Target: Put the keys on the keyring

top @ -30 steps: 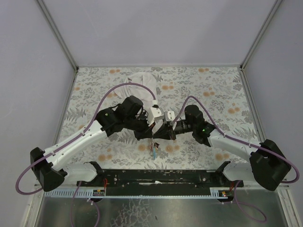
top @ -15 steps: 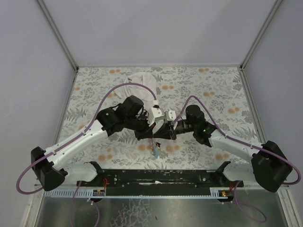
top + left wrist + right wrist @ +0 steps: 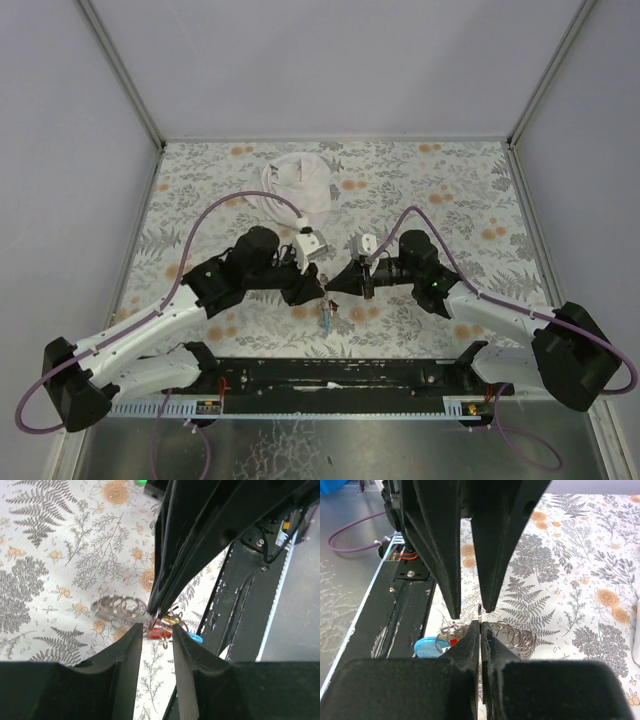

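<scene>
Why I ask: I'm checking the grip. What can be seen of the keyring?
The keyring is a thin, shiny metal ring, edge-on and upright, pinched in the shut right gripper. The open left gripper has a finger on either side of it. Beneath lie metal loops and a light-blue piece; any link to them is hidden.

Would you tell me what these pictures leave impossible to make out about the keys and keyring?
Left wrist: the count of keys; the jaws of the open left gripper cover part of the cluster.
Right wrist: whether any key is threaded on the keyring; the right gripper, shut on it, hides the join.
Top external: keys and ring are too small, under both grippers.
</scene>
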You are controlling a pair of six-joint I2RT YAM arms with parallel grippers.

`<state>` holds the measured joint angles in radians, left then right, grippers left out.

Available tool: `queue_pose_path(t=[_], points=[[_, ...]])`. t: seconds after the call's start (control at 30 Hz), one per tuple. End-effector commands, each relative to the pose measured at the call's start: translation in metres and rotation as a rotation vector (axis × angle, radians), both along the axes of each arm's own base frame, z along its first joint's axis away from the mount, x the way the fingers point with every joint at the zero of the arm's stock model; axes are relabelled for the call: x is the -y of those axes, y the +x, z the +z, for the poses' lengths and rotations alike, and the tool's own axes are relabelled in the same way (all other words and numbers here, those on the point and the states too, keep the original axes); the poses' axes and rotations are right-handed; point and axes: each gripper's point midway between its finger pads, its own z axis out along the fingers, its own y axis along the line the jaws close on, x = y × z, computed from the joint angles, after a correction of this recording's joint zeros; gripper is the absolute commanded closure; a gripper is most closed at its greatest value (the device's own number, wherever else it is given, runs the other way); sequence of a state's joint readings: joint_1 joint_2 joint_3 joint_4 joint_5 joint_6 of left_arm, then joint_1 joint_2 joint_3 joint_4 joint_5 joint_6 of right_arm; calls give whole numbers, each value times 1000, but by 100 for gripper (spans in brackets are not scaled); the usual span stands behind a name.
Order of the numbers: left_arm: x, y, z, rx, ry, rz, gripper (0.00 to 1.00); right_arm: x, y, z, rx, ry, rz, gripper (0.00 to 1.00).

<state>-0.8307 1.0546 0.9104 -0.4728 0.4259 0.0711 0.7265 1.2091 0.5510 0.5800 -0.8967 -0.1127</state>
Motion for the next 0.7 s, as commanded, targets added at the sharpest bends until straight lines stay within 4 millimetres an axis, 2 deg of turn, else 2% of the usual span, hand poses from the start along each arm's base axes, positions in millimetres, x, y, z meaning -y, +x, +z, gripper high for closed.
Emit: queue_pose_path(t=[0.0,0.13,0.3,0.47,0.57,0.67], points=[[13,23,26,98,-289,169,68,-2,8,34,46,137,-60,100],[-1,25,50,222,-556,258,65,2,8,35,21,188,-104,100],[-18,16,58,319,-750,243,64,4,4,35,2,231,-105,100],[-27,5,58,347,-851,155,65,5,3,36,6,252,-109,100],[-26,-5,50,337,-861,66,69,5,3,37,8,260,-110,100],[-25,-10,43,331,-855,4,68,5,3,37,9,264,-109,100]])
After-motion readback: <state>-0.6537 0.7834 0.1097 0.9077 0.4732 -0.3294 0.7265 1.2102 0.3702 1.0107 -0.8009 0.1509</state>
